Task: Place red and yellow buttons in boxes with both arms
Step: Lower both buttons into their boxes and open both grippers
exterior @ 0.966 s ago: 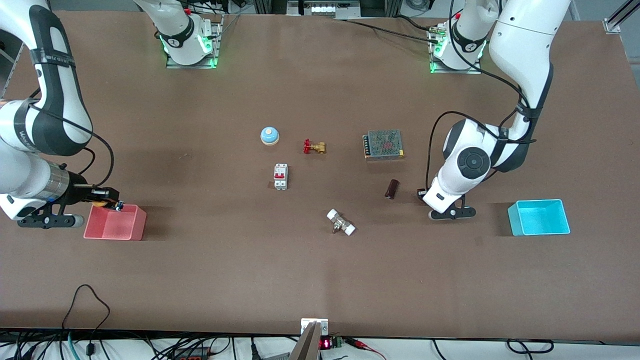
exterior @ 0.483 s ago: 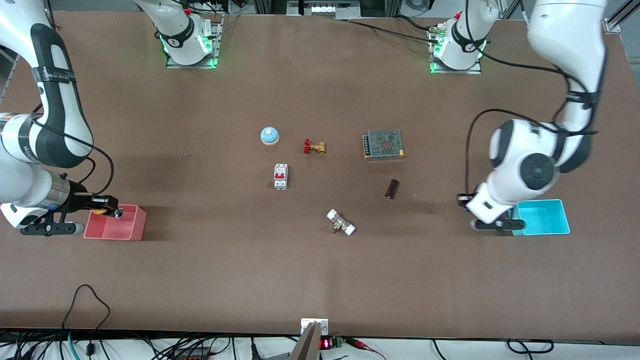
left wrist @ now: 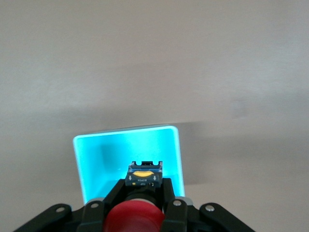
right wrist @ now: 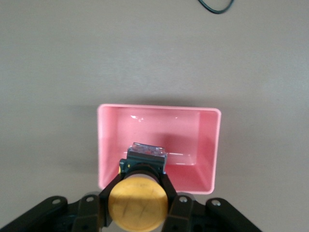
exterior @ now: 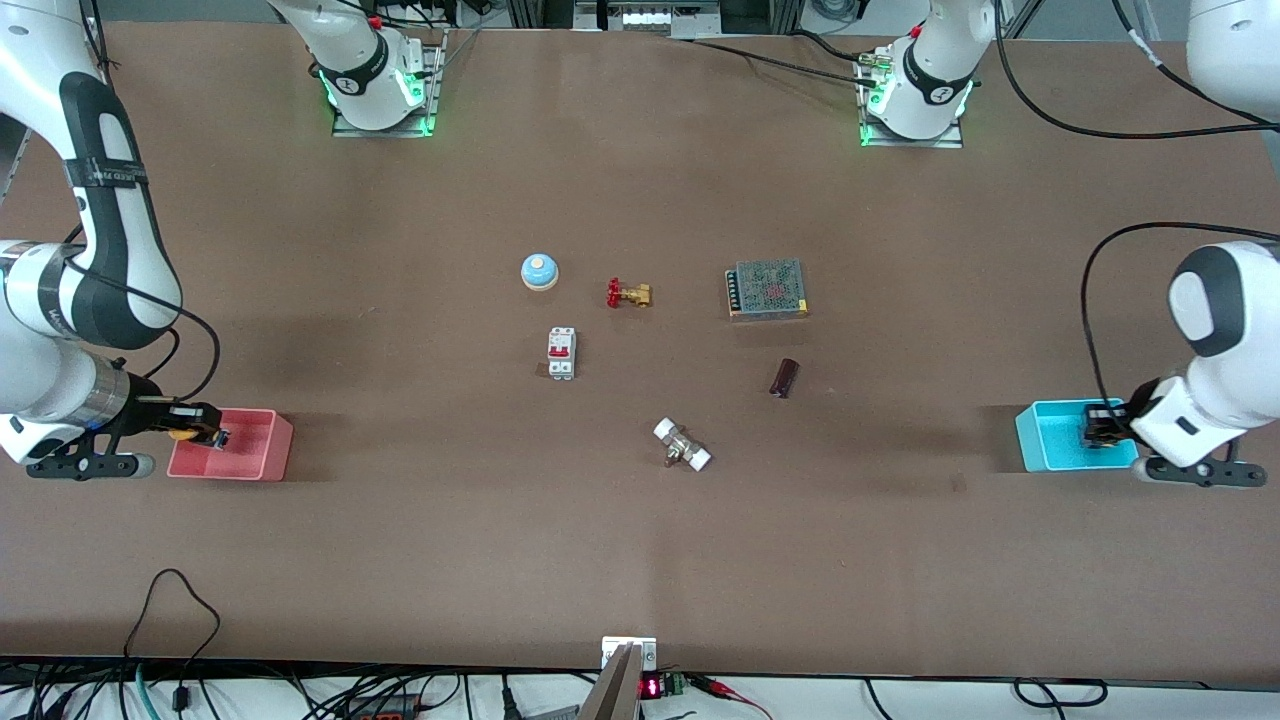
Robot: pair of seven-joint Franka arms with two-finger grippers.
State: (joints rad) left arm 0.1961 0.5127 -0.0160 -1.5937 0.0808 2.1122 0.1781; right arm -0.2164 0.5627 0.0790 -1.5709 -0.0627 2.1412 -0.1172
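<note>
Yellow button gripped between the right gripper fingers, cap toward the wrist camera, black body pointing down over the open mouth of the pink box; in the front view the button shows as an orange spot at the box edge toward the right arm's end of the table. Red button likewise clamped in the left gripper, body hanging over the cyan box; the left wrist view puts it inside the outline of the cyan box, close to one wall rather than centred. Neither button appears to touch a box floor; both boxes look empty, though the grippers hide part of each floor. Judgement: both arms are at the end of the carry, placing step in hand, task mostly done bar the release. Next move likely calls for a short descent into each box, then opening the fingers; the red one may want a small shift toward the box centre first so that it does not catch the rim. Unused on the table, well apart from both boxes: blue bell, brass valve, circuit breaker, metal mesh power supply, dark cylinder, white-ended fitting
</note>
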